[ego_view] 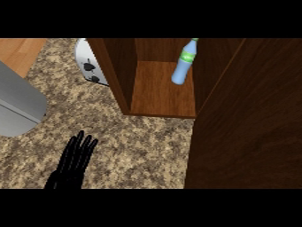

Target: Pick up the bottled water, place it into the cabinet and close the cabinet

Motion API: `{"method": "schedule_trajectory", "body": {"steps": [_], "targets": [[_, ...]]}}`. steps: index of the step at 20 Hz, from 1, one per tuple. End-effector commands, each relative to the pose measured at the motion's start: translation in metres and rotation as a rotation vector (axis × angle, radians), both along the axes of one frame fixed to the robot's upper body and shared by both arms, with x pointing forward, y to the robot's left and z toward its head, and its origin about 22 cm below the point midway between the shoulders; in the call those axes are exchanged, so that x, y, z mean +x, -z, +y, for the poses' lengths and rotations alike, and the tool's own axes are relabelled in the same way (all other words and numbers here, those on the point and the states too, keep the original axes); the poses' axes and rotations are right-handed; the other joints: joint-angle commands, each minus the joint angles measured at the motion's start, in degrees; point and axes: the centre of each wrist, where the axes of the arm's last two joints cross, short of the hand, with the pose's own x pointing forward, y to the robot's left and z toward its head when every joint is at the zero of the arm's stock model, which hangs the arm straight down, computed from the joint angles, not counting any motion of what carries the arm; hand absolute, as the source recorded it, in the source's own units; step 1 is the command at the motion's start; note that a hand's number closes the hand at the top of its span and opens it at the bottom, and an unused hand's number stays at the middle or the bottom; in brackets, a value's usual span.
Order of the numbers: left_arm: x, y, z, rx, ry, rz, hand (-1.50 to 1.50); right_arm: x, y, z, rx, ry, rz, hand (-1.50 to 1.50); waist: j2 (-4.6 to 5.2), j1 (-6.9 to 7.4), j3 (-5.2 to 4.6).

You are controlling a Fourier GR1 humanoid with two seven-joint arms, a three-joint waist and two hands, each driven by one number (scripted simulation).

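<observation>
The bottled water, pale blue with a green label and cap, stands inside the dark wooden cabinet, upright near its right inner wall. The cabinet door is a large dark wood panel filling the right of the view, swung clear of the opening. My left hand shows at the lower left over the granite counter, fingers straight and holding nothing. My right hand does not show anywhere; the door covers that side.
A white toaster stands just left of the cabinet at the back. A grey rounded appliance sits at the left edge. Speckled granite counter lies in front of the cabinet.
</observation>
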Motion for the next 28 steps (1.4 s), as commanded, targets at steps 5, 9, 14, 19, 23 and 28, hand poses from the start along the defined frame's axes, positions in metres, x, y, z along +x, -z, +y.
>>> {"method": "schedule_trajectory", "body": {"steps": [5,9,14,19,23,28], "targets": [[-0.041,-0.011,0.068,0.03,-0.02,-0.03,-1.5,0.006,-0.048,0.021,-0.097,-0.082,-0.175,1.5,0.44,0.77,-0.14],[-0.038,-0.022,0.096,0.035,-0.019,-0.053,-1.5,0.009,-0.045,0.034,-0.088,-0.105,-0.097,1.5,1.27,0.95,-0.18],[-0.055,-0.025,0.112,0.028,0.023,-0.054,-1.5,0.02,-0.041,0.041,-0.124,-0.196,-0.09,1.5,1.67,3.08,-0.23],[-0.051,-0.033,0.12,0.028,0.05,-0.066,-1.5,0.041,-0.035,0.047,-0.198,-0.288,-0.184,1.5,2.08,4.71,-0.29],[-0.048,-0.036,0.131,0.035,0.052,-0.063,-1.5,0.049,-0.03,0.049,-0.263,-0.325,-0.181,1.5,2.29,5.46,-0.59],[-0.042,-0.043,0.144,0.061,0.04,-0.087,-1.5,0.056,-0.027,0.053,-0.227,-0.297,-0.138,1.5,2.75,5.67,-0.72]]}}
